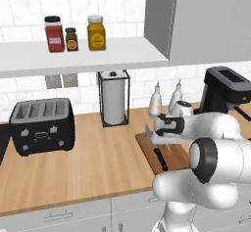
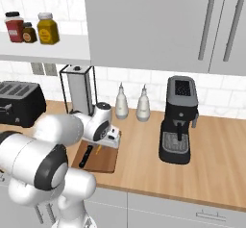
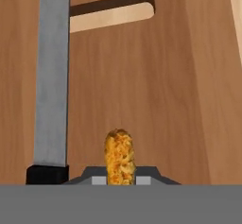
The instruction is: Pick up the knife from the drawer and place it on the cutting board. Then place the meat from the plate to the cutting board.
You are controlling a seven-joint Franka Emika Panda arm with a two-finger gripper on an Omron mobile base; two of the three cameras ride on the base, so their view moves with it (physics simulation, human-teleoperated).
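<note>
The white arm folds forward and low, its hand pointing down with fingers nearly closed together.

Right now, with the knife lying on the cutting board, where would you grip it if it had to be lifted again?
Grip the knife by its black handle, coming straight down from above with the fingers across it. It lies flat on the cutting board, so only its top and sides are free, and the handle looks thicker than the slim blade. The gripper is shut on the meat beside it.
</note>
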